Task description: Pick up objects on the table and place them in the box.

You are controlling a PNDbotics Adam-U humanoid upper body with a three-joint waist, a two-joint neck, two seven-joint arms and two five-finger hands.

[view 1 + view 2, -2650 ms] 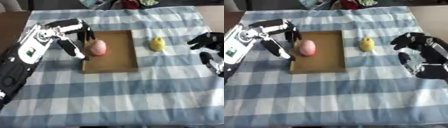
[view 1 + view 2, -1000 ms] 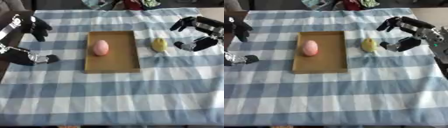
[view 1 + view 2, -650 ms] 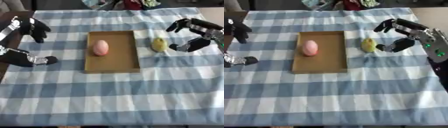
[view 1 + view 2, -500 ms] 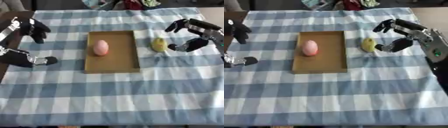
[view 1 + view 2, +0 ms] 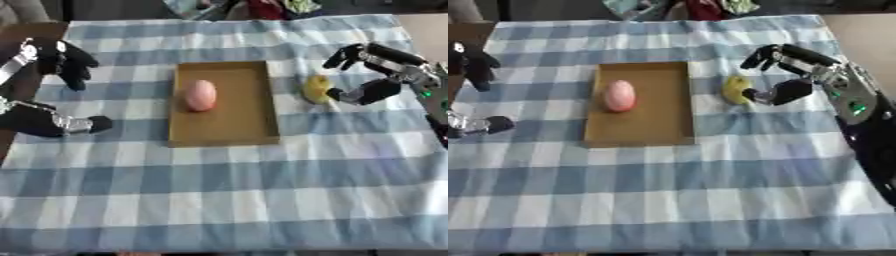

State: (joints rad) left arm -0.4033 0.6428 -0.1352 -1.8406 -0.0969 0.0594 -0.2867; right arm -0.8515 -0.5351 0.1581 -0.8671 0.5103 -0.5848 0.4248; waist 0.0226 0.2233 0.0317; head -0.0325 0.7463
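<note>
The yellow object (image 5: 736, 89) lies on the checked surface (image 5: 667, 185) just right of the box (image 5: 639, 125). The right hand (image 5: 791, 75) has closed in since a moment ago, fingers spread and holding nothing, thumb almost touching; a grasp looks imminent. The pink object (image 5: 619, 95) is already boxed. The left hand (image 5: 54, 65) has withdrawn, open.

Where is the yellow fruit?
The yellow fruit lies on the checked tablecloth, just right of the cardboard box, beside the right hand.
</note>
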